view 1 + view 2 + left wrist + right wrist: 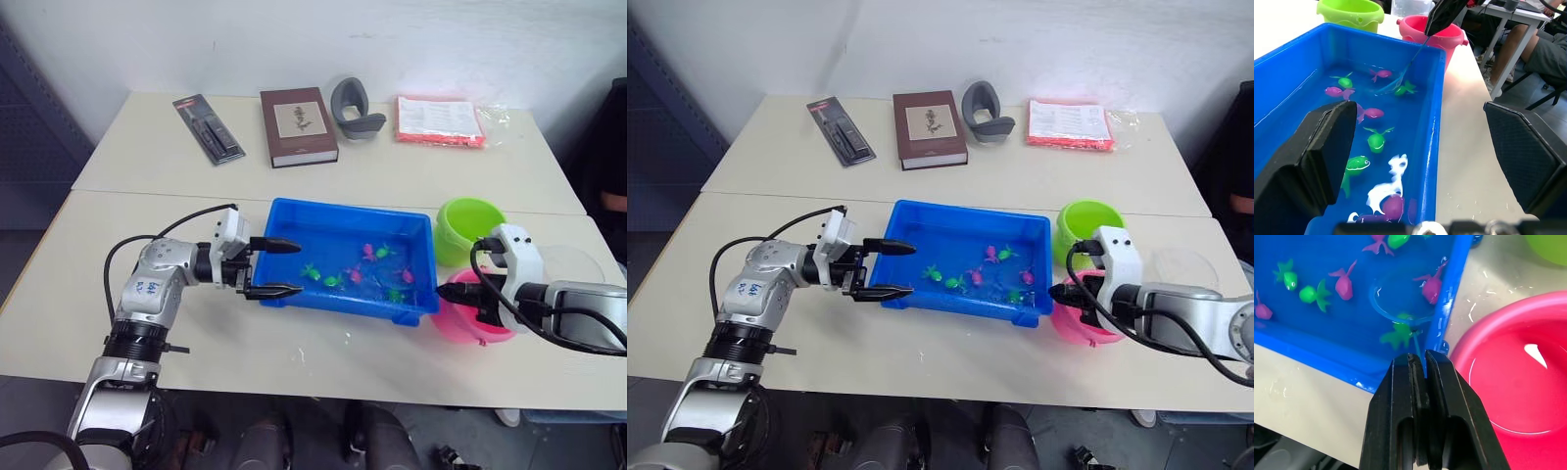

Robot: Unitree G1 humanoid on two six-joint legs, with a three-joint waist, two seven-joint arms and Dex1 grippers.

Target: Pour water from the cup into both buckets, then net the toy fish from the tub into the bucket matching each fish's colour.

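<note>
Tub: blue, holding water, at the middle of the table.
Toy fish: green and pink ones lie in the tub's water, mostly toward its right half.
Left pincer: fingers spread wide, empty, at the tub's left end, 1 finger over the water and 1 outside the near wall.
Right pincer: clamped on the net's handle, above the tub's near right corner.
Net: hoop dipped in the water, rim over a green fish.
Pink bucket: just right of the tub, water inside.
Green bucket: behind the pink one.
Cup: clear, right of the buckets.
Far side: book, grey holder, red packet.
</note>
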